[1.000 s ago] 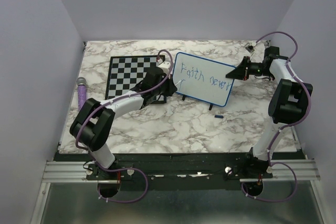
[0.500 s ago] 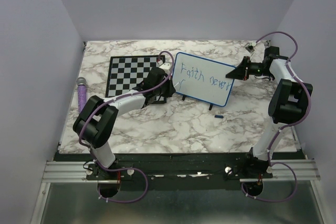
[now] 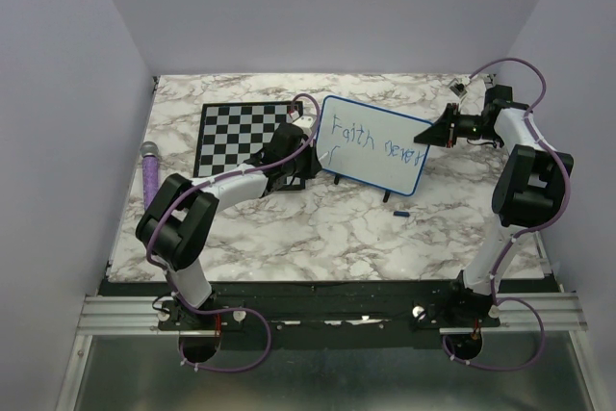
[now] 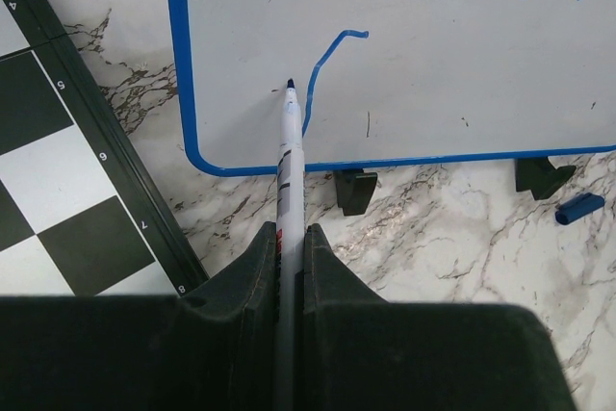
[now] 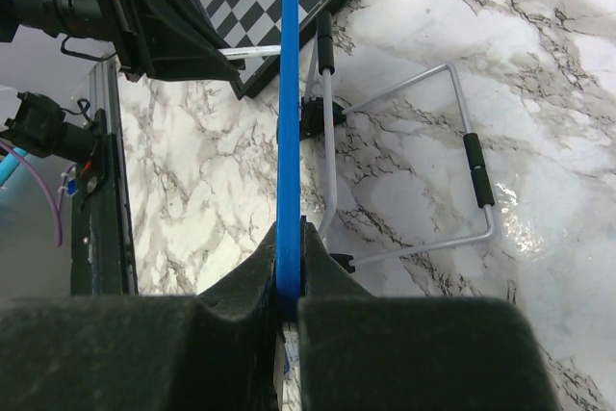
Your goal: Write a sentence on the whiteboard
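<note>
Two blue words (image 3: 351, 132) cross whiteboard (image 3: 371, 168); left end effector (image 4: 289, 238) pinches marker (image 4: 287, 156), right end effector (image 5: 289, 233) its frame (image 5: 289, 93).

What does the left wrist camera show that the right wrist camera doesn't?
Only the left wrist view shows the whiteboard's written face, with a blue stroke beside the marker tip, and a blue cap on the table. Only the right wrist view shows the wire stand behind the board. Both show the blue frame, the marker's shaft and the chessboard.
</note>
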